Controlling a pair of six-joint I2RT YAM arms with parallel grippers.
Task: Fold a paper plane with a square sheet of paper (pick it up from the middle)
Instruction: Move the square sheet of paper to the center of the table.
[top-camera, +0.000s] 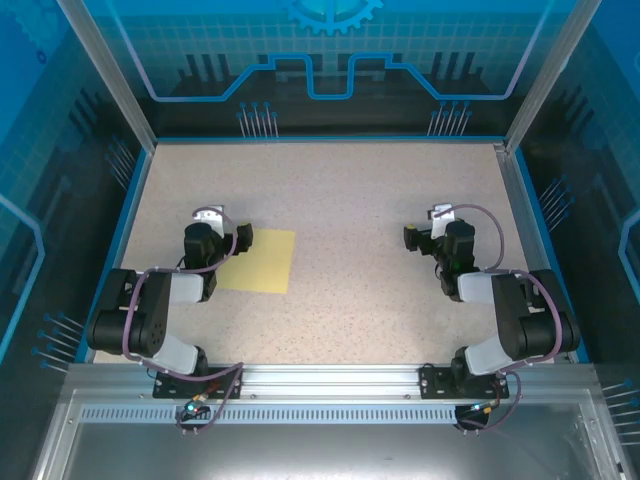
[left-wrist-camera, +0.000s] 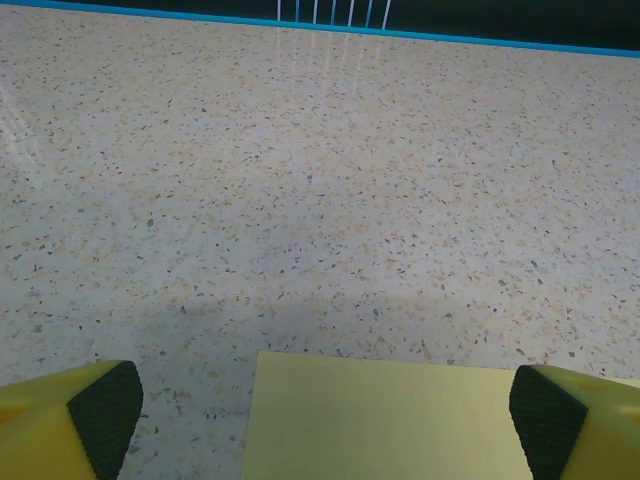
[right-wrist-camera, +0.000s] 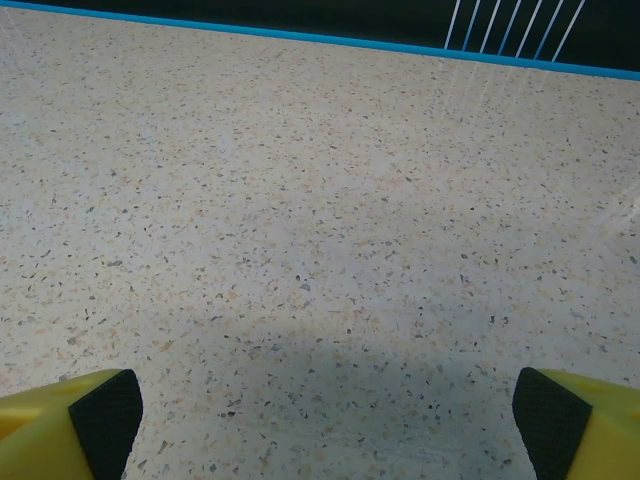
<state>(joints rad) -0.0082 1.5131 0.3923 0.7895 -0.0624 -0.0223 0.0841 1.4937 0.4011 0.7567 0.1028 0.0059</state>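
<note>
The paper lies flat on the surface. The left hand and the right hand are both open.

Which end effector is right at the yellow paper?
The left end effector: the square sheet of paper lies flat right beside it, while the right end effector, equally open, faces speckled table.

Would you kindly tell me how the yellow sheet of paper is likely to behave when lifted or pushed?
The square sheet of paper lies flat on the table, so it is probably thin, floppy and hard to get under. It looks light, so a push would likely slide or buckle it.
</note>
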